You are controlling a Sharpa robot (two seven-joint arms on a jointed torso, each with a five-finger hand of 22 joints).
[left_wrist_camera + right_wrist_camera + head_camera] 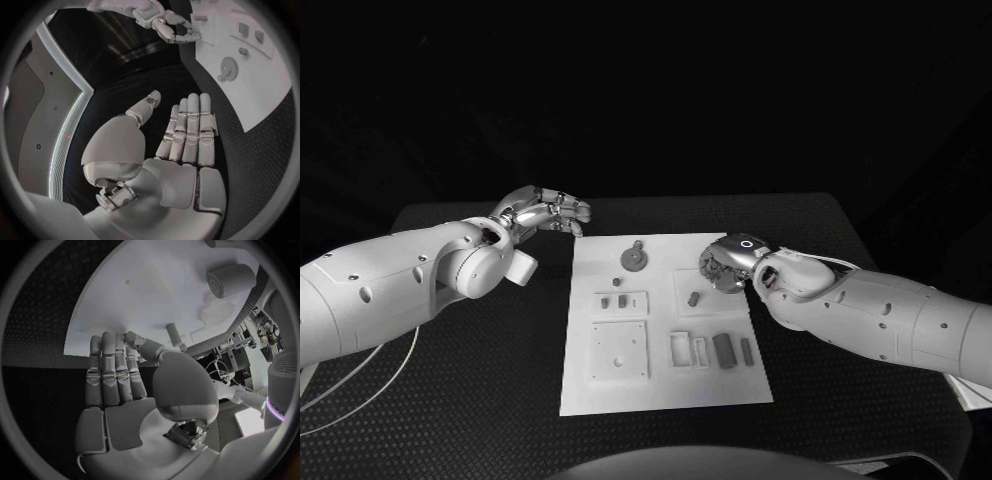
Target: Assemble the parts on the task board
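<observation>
- the board [668, 390] lies flat in the middle of the black counter [473, 380], long side running away from the robot.
- a round gear-like part [633, 259] sits near the board's far end; small blocks [612, 299] lie below it, a square plate [619, 349] nearer the robot, and slim dark bars [724, 349] to its right.
- the left hand [542, 213] hovers just beyond the board's far left corner; in the left wrist view its fingers [190, 125] are straight and together, holding nothing.
- the right hand [728, 262] is over the board's right edge; its fingers [112, 370] are extended side by side, empty, beside a small peg-like part [173, 333].
</observation>
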